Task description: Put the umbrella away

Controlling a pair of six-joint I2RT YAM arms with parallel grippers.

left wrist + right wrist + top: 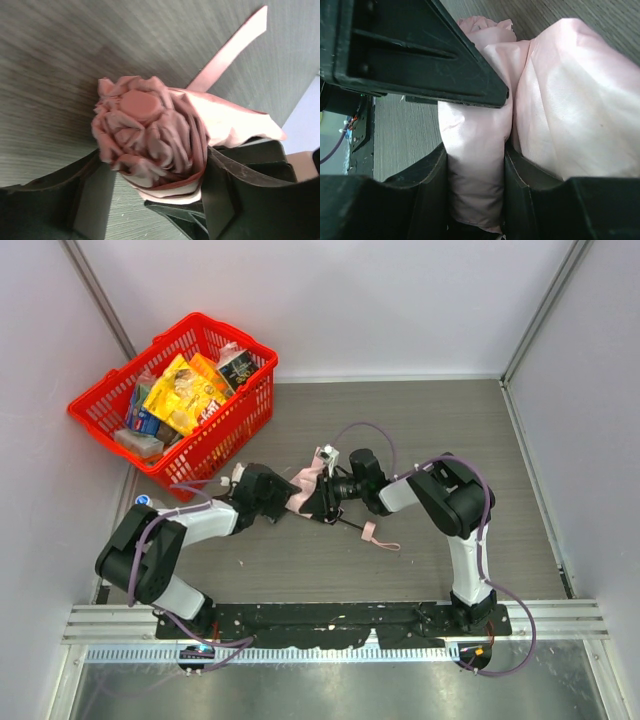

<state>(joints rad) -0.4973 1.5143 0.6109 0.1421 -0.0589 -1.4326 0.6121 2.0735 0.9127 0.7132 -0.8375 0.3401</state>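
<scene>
The pale pink umbrella [305, 490] lies folded at the table's middle, held between both arms. Its bunched top end [145, 130] sits between my left gripper's [152, 156] fingers; the right finger presses the fabric and the left fingertip touches its blurred edge. A pink strap [230, 47] trails off behind it. My right gripper [475, 155] is shut on a fold of the umbrella fabric [570, 110]. From above, the left gripper [292, 498] and the right gripper [335, 490] meet at the bundle. The thin black shaft [347, 524] and wrist loop [377, 536] rest on the table just in front.
A red basket [232, 428] filled with packets stands at the back left, close to the left arm. A small blue-capped item [145, 502] lies beside it near the left wall. White walls close off the table on three sides.
</scene>
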